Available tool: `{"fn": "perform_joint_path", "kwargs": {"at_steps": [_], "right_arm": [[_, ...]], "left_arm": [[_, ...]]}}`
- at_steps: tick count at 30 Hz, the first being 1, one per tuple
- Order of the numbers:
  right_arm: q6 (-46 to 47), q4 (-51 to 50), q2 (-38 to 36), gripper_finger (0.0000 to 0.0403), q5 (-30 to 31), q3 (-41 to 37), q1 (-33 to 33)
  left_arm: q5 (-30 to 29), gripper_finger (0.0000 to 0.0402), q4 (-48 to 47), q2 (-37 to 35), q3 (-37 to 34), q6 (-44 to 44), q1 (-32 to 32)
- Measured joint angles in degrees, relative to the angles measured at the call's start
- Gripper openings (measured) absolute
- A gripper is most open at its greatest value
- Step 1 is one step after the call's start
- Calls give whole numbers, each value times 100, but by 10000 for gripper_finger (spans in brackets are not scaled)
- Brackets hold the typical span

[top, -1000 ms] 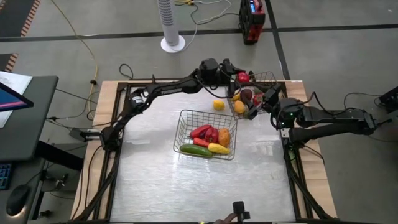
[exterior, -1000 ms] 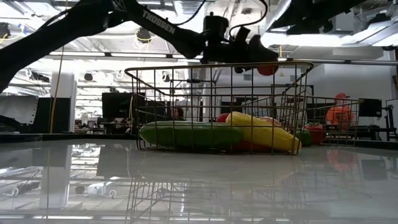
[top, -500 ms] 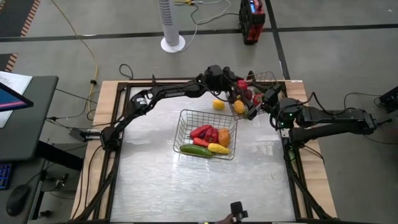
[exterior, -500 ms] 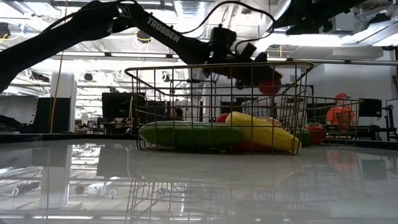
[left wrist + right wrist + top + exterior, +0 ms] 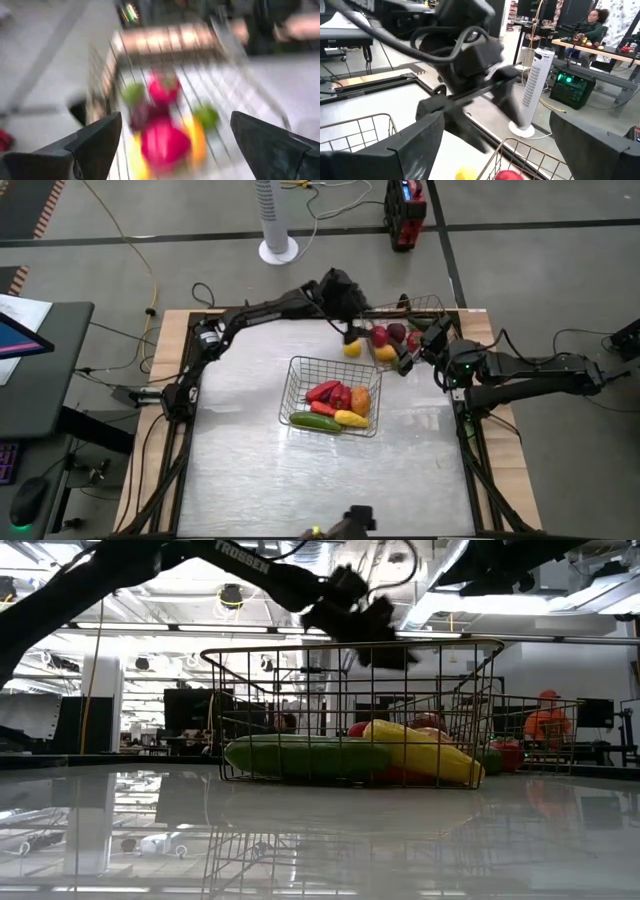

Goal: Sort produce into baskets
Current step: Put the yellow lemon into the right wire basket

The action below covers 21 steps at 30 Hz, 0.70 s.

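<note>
While both jaws are held wide and empty, the lemon beside the far basket could be knocked by the left gripper; the right gripper waits nearby.

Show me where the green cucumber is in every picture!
High view: the cucumber lies along the near edge of the middle basket.
Low view: it lies at the front left inside that basket, cucumber.
Left wrist view: not in it.
Right wrist view: not in it.
Shared landmark: the yellow corn beside it.
</note>
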Motion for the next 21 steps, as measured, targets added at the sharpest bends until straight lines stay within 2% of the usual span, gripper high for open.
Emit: {"fn": "perform_joint_path", "kwargs": {"at_steps": [4, 10, 16, 21], "right_arm": [[0, -3, -9, 388, 1, 0, -5], [0, -5, -6, 388, 1, 0, -7], [2, 4, -6, 388, 1, 0, -18], [15, 15, 0, 388, 1, 0, -18]], "left_arm": [[354, 347, -1516, -75, -37, 464, 292], [743, 322, -2366, -172, -38, 575, 613], [266, 307, -2302, -102, -300, 493, 572], [-339, 307, -2269, 12, -669, 898, 352]]}}
